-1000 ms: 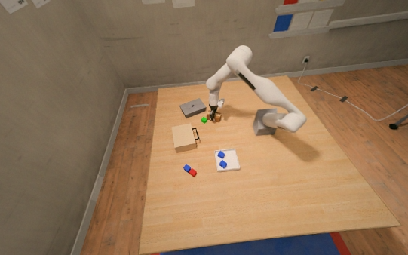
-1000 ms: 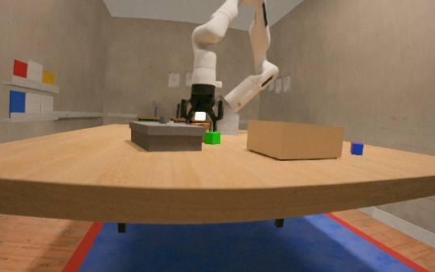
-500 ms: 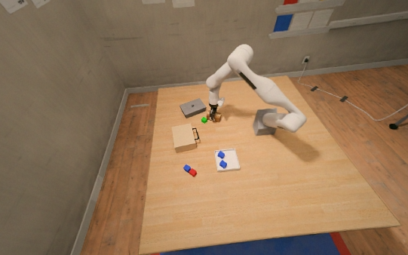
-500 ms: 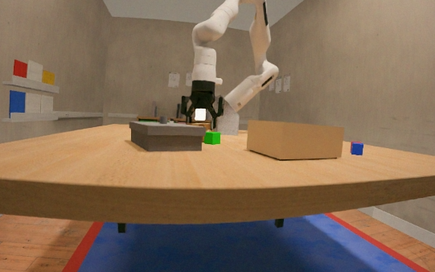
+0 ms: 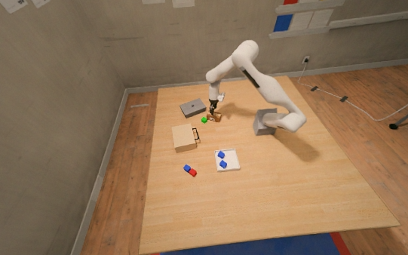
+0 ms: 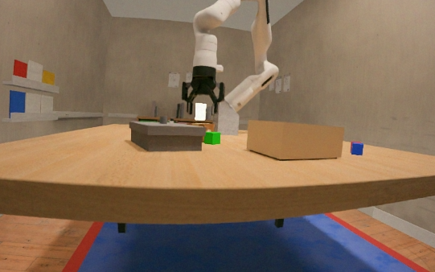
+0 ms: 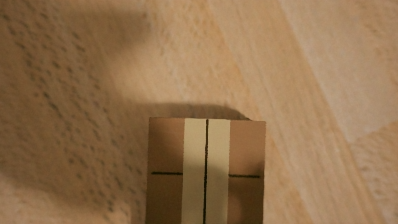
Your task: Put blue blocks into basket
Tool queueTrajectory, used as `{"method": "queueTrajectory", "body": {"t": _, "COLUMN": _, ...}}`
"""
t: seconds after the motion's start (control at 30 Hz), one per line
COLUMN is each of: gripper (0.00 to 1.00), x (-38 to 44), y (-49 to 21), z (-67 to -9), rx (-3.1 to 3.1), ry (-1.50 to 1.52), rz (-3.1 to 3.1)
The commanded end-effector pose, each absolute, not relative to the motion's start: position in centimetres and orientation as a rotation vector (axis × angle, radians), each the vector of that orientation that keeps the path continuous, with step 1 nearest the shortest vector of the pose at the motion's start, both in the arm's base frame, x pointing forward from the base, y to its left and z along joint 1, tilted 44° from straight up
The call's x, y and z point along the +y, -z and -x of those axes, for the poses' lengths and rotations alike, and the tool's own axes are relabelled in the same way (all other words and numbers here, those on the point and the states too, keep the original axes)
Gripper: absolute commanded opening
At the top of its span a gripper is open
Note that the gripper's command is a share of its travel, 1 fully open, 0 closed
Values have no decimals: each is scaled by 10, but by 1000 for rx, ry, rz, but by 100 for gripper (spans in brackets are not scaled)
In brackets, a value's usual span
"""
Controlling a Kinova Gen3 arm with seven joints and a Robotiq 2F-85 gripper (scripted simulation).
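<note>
The white basket (image 5: 233, 160) holds two blue blocks, one (image 5: 221, 155) behind the other (image 5: 223, 164). A third blue block (image 5: 187, 168) (image 6: 357, 149) lies on the table against a red block (image 5: 192, 172). The light wooden cabinet (image 5: 183, 136) (image 6: 293, 141) has its black-handled drawer apparently shut. The grey metal box (image 5: 190, 115) (image 6: 169, 142) has its lid (image 5: 197, 105) (image 6: 173, 129) on. My gripper (image 5: 212, 112) (image 6: 203, 113) is open and empty, pointing down just above a small brown box (image 5: 218, 118) (image 7: 245, 150). The fingers are outside the wrist view. The interiors are hidden.
A green block (image 5: 204, 120) (image 6: 212, 138) stands beside the brown box, between it and the metal box. The cabinet's handle (image 5: 196, 134) sticks out toward the arm's base (image 5: 265, 122). The wooden table (image 5: 271, 196) extends around them.
</note>
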State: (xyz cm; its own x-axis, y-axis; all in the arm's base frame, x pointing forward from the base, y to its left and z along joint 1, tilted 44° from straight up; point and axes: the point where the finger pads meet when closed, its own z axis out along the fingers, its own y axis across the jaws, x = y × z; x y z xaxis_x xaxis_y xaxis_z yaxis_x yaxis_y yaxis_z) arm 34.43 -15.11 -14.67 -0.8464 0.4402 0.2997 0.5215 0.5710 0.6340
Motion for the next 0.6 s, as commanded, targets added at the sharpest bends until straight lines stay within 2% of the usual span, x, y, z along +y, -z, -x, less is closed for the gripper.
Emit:
{"method": "queueTrajectory", "body": {"t": 0.0, "gripper": 83, "x": -162, "y": 136, "z": -343, "rx": -2689, "ry": 1138, "rz": 827}}
{"method": "queueTrajectory", "body": {"t": 0.57, "gripper": 83, "x": -205, "y": 92, "z": -336, "rx": -2689, "ry": 1138, "rz": 827}}
